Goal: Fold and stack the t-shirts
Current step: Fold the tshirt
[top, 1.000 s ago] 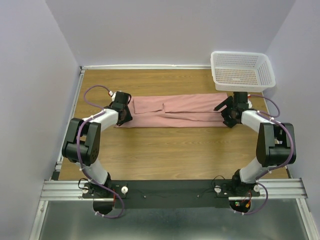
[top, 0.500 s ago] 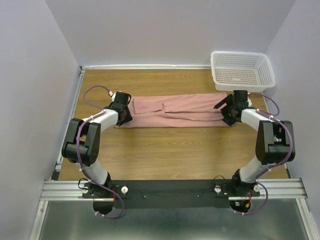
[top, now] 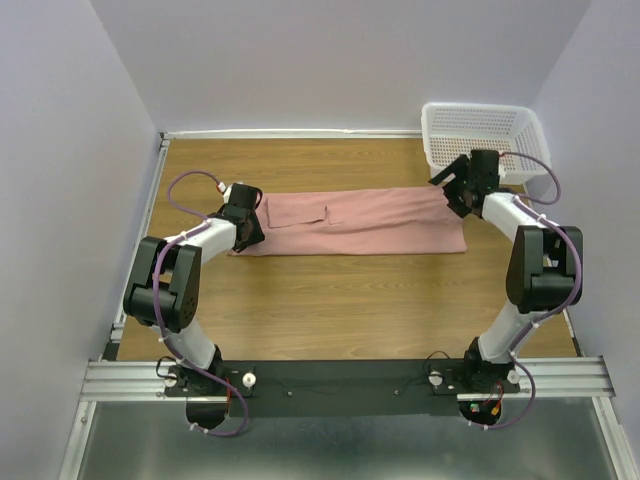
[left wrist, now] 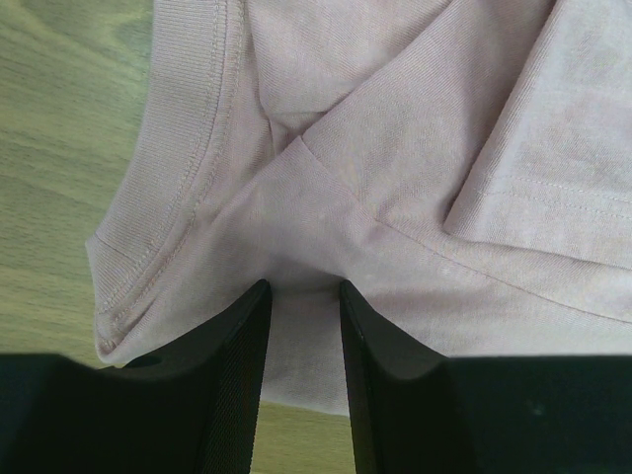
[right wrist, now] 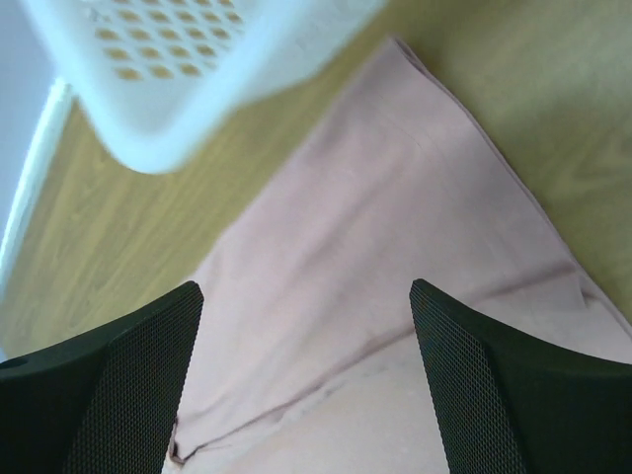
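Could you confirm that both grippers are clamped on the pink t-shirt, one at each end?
No: the left gripper is part open on the pink t-shirt, at its collar end. The right gripper hangs open above the other end, holding nothing, as the right wrist view shows.

Wooden table (top: 340,300): pink t-shirt (top: 380,215), white basket (top: 500,135)

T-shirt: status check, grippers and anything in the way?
Left gripper part open on t-shirt at collar end. Right gripper open, above the other end. T-shirt lies in a long strip. Basket close beside it.
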You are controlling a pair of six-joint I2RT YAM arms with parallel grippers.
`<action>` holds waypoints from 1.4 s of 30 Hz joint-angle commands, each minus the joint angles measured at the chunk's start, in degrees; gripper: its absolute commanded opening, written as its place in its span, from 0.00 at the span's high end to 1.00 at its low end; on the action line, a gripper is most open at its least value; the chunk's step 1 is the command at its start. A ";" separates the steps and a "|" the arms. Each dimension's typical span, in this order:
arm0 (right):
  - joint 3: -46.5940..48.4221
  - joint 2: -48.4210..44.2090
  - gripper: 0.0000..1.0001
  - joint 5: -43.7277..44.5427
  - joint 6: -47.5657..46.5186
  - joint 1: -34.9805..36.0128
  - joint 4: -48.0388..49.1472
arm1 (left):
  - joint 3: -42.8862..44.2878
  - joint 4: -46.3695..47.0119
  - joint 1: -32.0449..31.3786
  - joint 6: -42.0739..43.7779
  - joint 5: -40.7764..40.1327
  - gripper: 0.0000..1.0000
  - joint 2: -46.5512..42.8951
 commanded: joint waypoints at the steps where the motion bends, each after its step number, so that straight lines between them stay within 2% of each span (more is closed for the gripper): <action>1: 3.80 0.94 0.07 2.14 -6.09 -0.68 0.61 | -2.26 -4.34 0.23 0.21 0.88 0.57 0.96; 6: 5.92 1.65 0.17 -7.41 -13.21 -0.50 -2.81 | -2.17 -4.25 0.14 0.04 0.70 0.57 0.87; 11: 1.27 -2.20 0.26 -16.13 -17.00 1.17 -4.83 | -1.82 -4.34 0.23 -0.32 0.17 0.56 1.05; 15: -6.73 -5.56 0.29 -13.60 -16.03 0.64 -4.75 | -1.73 -4.69 0.23 -0.67 -0.71 0.56 1.31; 20: -15.77 -7.76 0.34 -14.56 -15.15 -5.42 -3.61 | -1.91 -5.13 0.58 -1.20 -1.50 0.56 1.40; 24: -20.35 -8.29 0.42 -14.65 -13.58 -10.33 -2.03 | -1.99 -5.57 1.63 -1.72 -1.32 0.55 1.84; 30: -24.84 -9.95 0.43 -11.76 -12.25 -14.91 -1.59 | -2.17 -5.83 4.61 -1.99 -1.06 0.55 1.66; 33: -24.24 -11.97 0.44 -14.54 -14.44 -14.92 -1.76 | -1.30 -6.36 5.32 -1.81 -1.06 0.55 0.70; 37: -21.00 -13.73 0.44 -19.39 -17.08 -12.12 -3.60 | -0.50 -6.80 5.06 -1.55 1.57 0.46 -2.37; 38: -20.20 -14.08 0.44 -19.57 -17.61 -10.71 -4.13 | -0.33 -6.89 4.89 -1.55 2.19 0.42 -3.25; 39: -19.32 -14.35 0.44 -19.75 -18.05 -8.96 -4.74 | 0.20 -7.06 4.71 -1.55 2.54 0.34 -4.74; 42: -15.98 -14.36 0.44 -22.55 -17.27 -2.71 -3.88 | 1.08 -8.38 3.66 -2.07 3.51 0.25 -7.21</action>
